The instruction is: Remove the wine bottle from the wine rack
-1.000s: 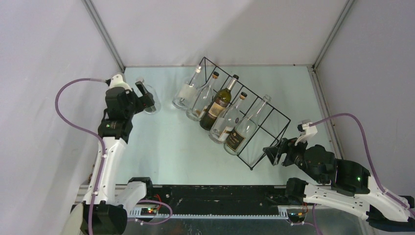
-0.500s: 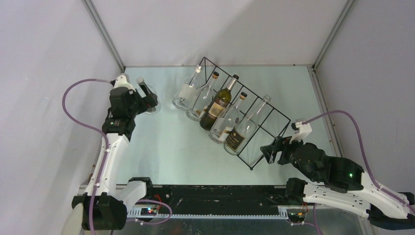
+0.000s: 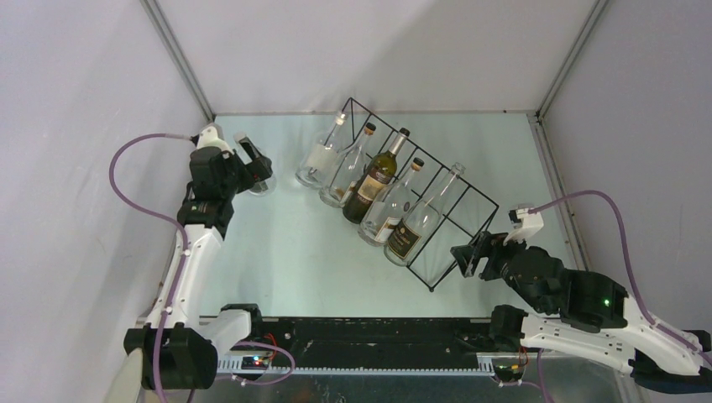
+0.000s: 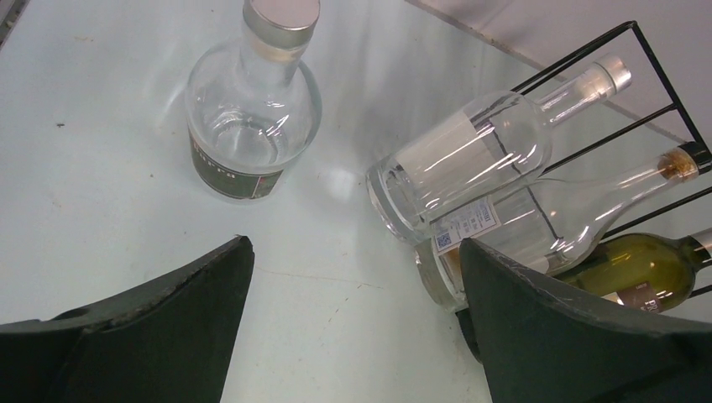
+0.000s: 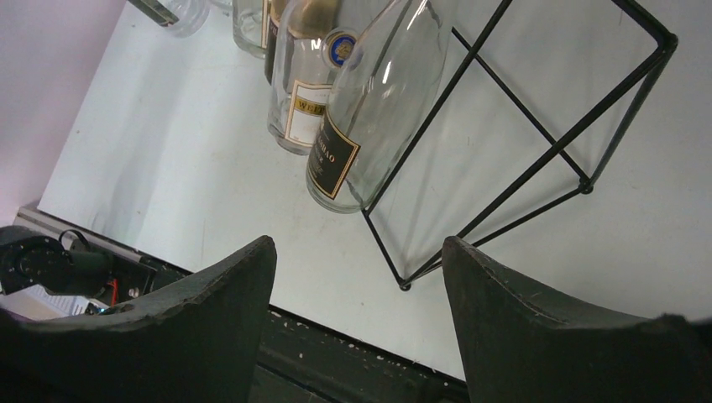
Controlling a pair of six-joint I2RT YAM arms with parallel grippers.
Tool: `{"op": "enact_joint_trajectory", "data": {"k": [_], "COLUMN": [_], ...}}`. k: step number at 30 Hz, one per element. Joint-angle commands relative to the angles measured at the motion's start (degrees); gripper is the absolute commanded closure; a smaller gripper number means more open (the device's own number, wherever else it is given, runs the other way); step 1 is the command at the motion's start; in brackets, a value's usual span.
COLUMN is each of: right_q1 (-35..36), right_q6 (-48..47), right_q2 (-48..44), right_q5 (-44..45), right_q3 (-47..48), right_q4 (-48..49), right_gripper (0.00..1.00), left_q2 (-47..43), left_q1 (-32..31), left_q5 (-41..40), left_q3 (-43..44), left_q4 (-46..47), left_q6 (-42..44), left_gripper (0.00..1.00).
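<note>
The wine rack (image 3: 479,192) lies just ahead of the right hand (image 3: 470,256), whose fingers are spread with nothing between them. It looks light enough to skid or tip on the table (image 3: 285,252) if a bottle is dragged out at an angle. The five wine bottles (image 3: 375,178) leaning side by side in it could then roll. The left hand (image 4: 353,252), also wide apart and empty, has a standing bottle (image 4: 252,117) just ahead of it, which a careless swing toward the rack could topple.
</note>
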Motion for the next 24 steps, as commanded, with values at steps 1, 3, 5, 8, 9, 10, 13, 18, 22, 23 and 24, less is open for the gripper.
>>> {"op": "enact_joint_trajectory", "data": {"k": [1,3,5,8,9,10,13,18,22,23,24], "right_q1": [0.4,0.35,0.41,0.33,0.29,0.28,-0.48,-7.36,-17.11,-18.8,-21.64], "right_q6": [1.46,1.1,0.52,-0.59,-1.23,-1.61,-3.46,-4.92,-5.58,-5.72,-5.85], "right_q2": [-0.64,-0.68,-0.76,-1.03,-1.17,-1.15,-0.19,5.26,11.4,12.3,13.98], "right_q5": [4.01,4.91,5.45,6.75,7.0,7.2,6.71,-3.56,-15.69,-17.49,-20.54], "right_q3": [-0.82,-1.36,-1.75,-2.71,-2.9,-3.04,-3.26,-2.67,-0.79,-0.53,-0.27], "right_q4": [1.64,2.21,3.27,5.86,6.53,8.02,11.94,18.01,21.77,23.45,24.55], "right_gripper": [0.24,0.24,0.24,0.23,0.23,0.23,0.23,0.23,0.23,0.23,0.23], "left_q2": [-0.63,-1.26,-2.36,-4.21,-4.56,-5.23,-6.92,-10.45,-12.46,-12.97,-13.24], "left_q1": [0.38,0.37,0.37,0.37,0.37,0.37,0.39,0.37,0.37,0.37,0.37], "left_q5": [1.49,1.24,0.76,0.12,0.24,0.64,1.53,1.41,0.51,0.48,0.64], "left_q3": [-1.37,-2.14,-3.18,-4.51,-4.66,-5.09,-6.08,-8.23,-8.77,-8.61,-8.5], "left_q4": [2.54,1.83,1.77,1.45,1.08,0.91,0.17,-1.77,-4.12,-4.42,-4.98], "left_q6": [-0.84,-0.65,-0.31,-0.28,-0.35,-0.38,-0.24,1.83,4.32,4.95,5.57], "left_gripper": [0.01,0.01,0.01,0.01,0.0,0.0,0.0,0.0,0.0,0.0,0.0]}}
